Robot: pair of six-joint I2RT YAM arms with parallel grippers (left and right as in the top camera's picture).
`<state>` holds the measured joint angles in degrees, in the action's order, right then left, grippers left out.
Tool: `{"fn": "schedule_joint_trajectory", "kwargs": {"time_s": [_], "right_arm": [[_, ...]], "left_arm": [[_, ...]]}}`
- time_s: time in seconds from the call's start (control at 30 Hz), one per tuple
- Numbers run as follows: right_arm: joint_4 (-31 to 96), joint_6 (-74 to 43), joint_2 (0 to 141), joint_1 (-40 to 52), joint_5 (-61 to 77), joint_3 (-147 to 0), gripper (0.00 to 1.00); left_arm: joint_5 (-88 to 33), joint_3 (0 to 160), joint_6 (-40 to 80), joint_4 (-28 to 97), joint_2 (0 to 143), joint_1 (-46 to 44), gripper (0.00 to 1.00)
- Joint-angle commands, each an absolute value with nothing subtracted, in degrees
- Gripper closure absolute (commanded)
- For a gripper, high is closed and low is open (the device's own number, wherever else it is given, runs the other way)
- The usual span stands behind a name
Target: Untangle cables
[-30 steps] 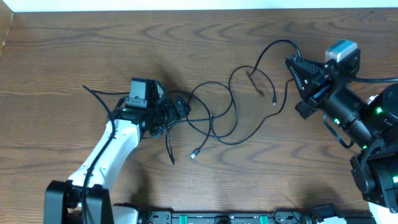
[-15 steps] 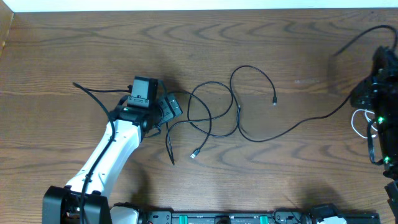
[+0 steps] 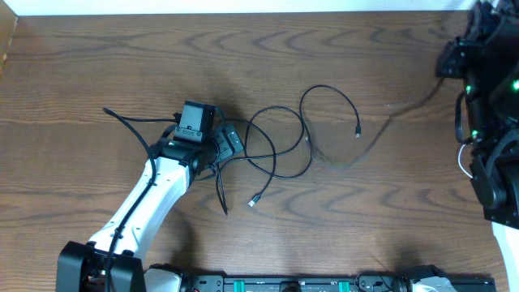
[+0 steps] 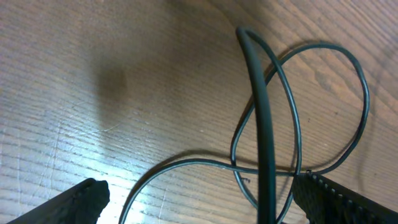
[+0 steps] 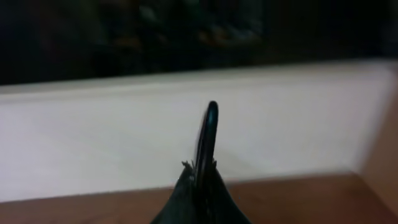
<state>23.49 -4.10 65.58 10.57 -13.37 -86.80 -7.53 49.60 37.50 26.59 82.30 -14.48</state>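
Two black cables [image 3: 276, 150] looped and crossed at centre of overhead frame, one strand blurred toward upper right. Just left of loops, left gripper [image 3: 228, 143] spread wide, gripping nothing. Right gripper [image 5: 199, 177] closed tight on black cable end. White cable [image 3: 461, 166] at right edge.
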Motion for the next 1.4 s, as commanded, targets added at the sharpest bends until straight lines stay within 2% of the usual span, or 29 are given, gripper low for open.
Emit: {"fn": "schedule_joint_trajectory", "kwargs": {"time_s": [0.0, 0.1, 0.17, 0.4, 0.6, 0.83, 1.0, 1.37], "right_arm": [[19.81, -0.80, 64.07, 10.00, 13.10, -88.75, 0.99], [18.17, -2.61, 64.03, 10.00, 26.92, -90.56, 0.99], [17.37, -2.70, 64.03, 10.00, 30.39, -91.77, 0.99], [13.56, 2.74, 64.77, 9.74, 14.24, -92.71, 0.99], [11.84, 11.53, 69.47, 7.55, 10.31, -92.71, 0.99], [0.67, 11.66, 76.86, 1.78, 1.26, -93.38, 0.99], [-4.40, 12.14, 81.30, -4.32, 0.97, -97.78, 0.99], [-0.97, 13.78, 97.10, -16.58, -1.76, -104.25, 0.99]], "left_arm": [[-6.81, 50.41, 37.80, 26.76, 81.97, -14.55, 0.00], [-6.81, 50.41, 37.80, 26.76, 81.97, -14.55, 0.00], [-6.81, 50.41, 37.80, 26.76, 81.97, -14.55, 0.00], [-6.81, 50.41, 37.80, 26.76, 81.97, -14.55, 0.00], [-6.79, 50.41, 37.80, 26.76, 81.97, -14.55, 0.00], [-6.81, 50.41, 37.80, 26.76, 81.97, -14.55, 0.00], [-6.81, 50.41, 37.80, 26.76, 81.97, -14.55, 0.00], [-6.79, 50.41, 37.80, 26.76, 81.97, -14.55, 0.00]]}}
